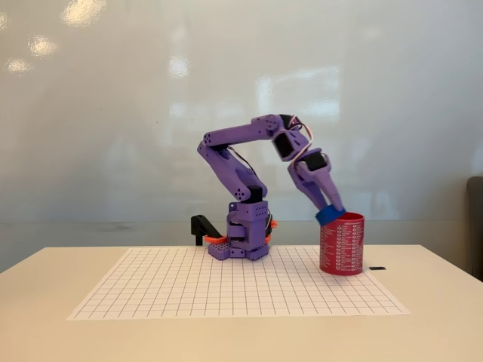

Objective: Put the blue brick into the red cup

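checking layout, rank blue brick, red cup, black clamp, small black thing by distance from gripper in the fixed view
1. blue brick, at the gripper tips
2. red cup, just below
3. small black thing, right of cup
4. black clamp, far left behind the base

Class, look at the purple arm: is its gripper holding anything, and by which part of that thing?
The gripper holds the blue brick just above the left rim of the red cup. The fingers clamp its upper part; the exact faces cannot be told.
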